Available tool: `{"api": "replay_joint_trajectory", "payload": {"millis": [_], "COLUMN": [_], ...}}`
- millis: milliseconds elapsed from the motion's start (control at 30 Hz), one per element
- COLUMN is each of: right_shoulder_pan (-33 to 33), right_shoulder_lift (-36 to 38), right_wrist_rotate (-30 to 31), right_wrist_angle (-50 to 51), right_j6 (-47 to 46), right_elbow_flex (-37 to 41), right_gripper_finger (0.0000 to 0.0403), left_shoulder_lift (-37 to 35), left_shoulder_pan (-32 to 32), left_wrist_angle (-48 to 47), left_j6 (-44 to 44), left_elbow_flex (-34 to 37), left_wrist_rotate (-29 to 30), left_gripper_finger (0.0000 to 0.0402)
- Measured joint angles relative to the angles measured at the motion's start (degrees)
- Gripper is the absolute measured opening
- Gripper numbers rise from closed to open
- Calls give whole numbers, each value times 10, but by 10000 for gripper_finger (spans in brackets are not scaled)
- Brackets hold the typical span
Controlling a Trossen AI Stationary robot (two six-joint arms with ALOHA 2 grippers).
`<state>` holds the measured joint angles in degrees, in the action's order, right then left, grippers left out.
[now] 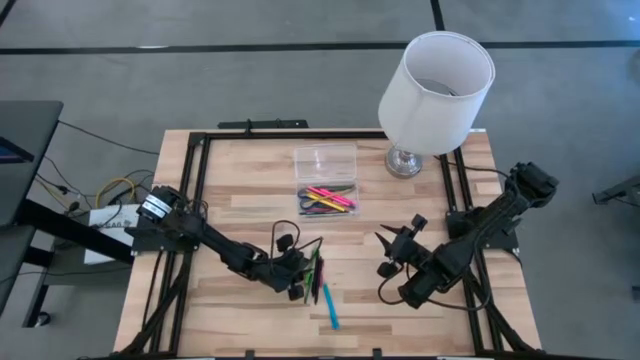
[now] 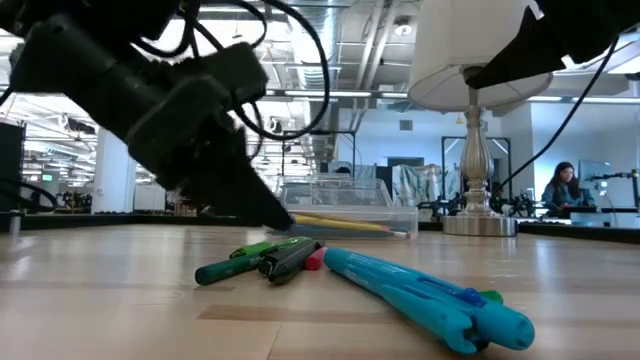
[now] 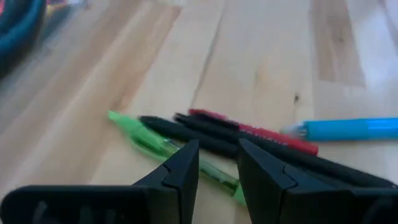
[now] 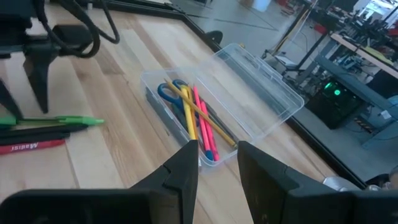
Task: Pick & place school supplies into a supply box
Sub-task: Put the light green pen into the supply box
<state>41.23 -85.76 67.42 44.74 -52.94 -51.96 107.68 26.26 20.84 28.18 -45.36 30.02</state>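
A green pen [image 3: 146, 138], two black pens [image 3: 186, 132] and a red pen [image 3: 267, 134] lie side by side on the wooden table near its front middle [image 1: 316, 272]. A blue pen [image 1: 330, 310] lies just nearer. My left gripper [image 3: 217, 144] is open and low over this cluster, with both fingers over the green pen. The clear supply box [image 1: 325, 195] stands open at the table's far middle. It holds blue scissors [image 4: 168, 90], pink markers and a yellow pencil. My right gripper [image 1: 384, 255] hovers open and empty to the right of the pens. My left gripper slants down from the table's left, its fingers [image 3: 186, 165] spaced along the green pen and lying across it. I cannot tell whether the fingertips touch the pen. The pen lies flat on the table.
A large white lamp [image 1: 435, 95] stands at the far right corner, its metal base [image 2: 478, 225] beside the box. The box's open lid [image 1: 325, 160] lies flat behind it. A black frame runs along the table's edges. Bare wood lies between the pens and the box.
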Motion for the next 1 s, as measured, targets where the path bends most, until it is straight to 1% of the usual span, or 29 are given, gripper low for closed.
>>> {"api": "replay_joint_trajectory", "payload": {"millis": [167, 667, 1000], "right_shoulder_pan": [0, 0, 0], "right_shoulder_lift": [0, 0, 0], "right_wrist_rotate": [0, -1, -2], "right_wrist_angle": [4, 9, 11], "right_j6": [-6, -11, -11], "right_elbow_flex": [0, 0, 0], "right_gripper_finger": [108, 108, 108], "left_shoulder_lift": [19, 18, 12], "left_shoulder_pan": [-2, -3, -4], "left_wrist_angle": [15, -2, -4], "left_j6": [0, 5, -15], "left_elbow_flex": [-2, -1, 0], "left_wrist_rotate": [-11, -9, 9], "left_gripper_finger": [102, 102, 103]}}
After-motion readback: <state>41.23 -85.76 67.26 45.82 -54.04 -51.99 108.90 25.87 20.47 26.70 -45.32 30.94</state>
